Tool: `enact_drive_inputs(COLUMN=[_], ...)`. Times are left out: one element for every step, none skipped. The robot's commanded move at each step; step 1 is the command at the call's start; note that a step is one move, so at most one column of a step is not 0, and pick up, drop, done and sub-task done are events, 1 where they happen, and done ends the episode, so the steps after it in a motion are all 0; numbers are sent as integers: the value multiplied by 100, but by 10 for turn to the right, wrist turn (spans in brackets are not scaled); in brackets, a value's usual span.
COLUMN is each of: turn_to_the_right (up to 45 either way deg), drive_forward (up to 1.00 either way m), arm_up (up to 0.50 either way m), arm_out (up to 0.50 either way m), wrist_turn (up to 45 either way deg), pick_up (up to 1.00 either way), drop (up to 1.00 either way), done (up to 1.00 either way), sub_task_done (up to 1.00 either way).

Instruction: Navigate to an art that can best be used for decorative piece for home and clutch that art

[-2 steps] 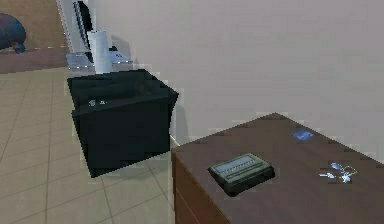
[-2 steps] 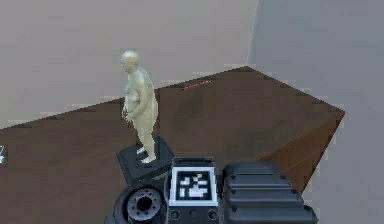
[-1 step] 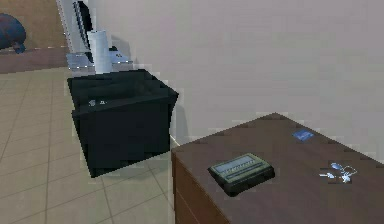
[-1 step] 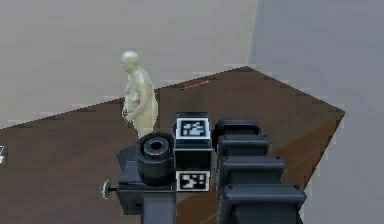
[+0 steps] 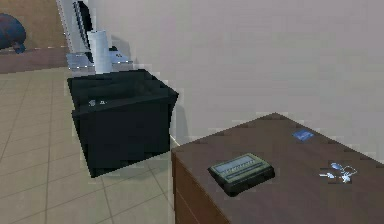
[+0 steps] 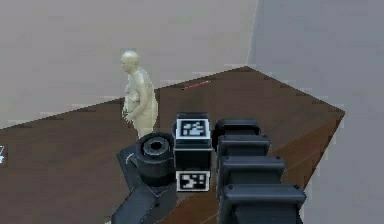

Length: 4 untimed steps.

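**Q:** Arm side view. What lies nearest?
**A:** The dark square-sectioned arm bar [image 6: 255,180], matt and ribbed, rising from the bottom edge. At its far end are two small white squares with black marks [image 6: 192,130]. Left of them is the gripper [image 6: 150,150], a dark body with a round, ringed cap.

**Q:** What does the gripper hold?
**A:** That cannot be told. Its far end is indistinct, and a thing stands on the surface behind it.

**Q:** Which thing?
**A:** The pale cream standing-figure statue [image 6: 137,92], smooth and upright on the dark brown wooden tabletop [image 6: 70,150]. It stands just beyond the gripper, near the table's middle. Farther off, by the far edge, lies a thin red stick-like object [image 6: 195,86].

**Q:** And the forward view?
**A:** On the near right the brown tabletop bears three things:
- a flat dark grey rectangular device [image 5: 241,171]
- a bunch of silvery keys [image 5: 337,174] to its right
- a small blue card [image 5: 302,135] farther back

Farther left, on the tan tiled floor [image 5: 40,170], sits a black open-topped box [image 5: 122,125]. A white cylindrical roll [image 5: 100,48] stands behind it.
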Motion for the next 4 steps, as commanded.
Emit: enact_drive_inputs(turn_to_the_right=[0,0,0,0], drive_forward=[0,0,0,0], arm_up=[0,0,0,-12], arm_out=[0,0,0,0], wrist_turn=[450,450,90,0], pick_up=[0,0,0,0], drop=[0,0,0,0], done=[0,0,0,0], sub_task_done=[0,0,0,0])
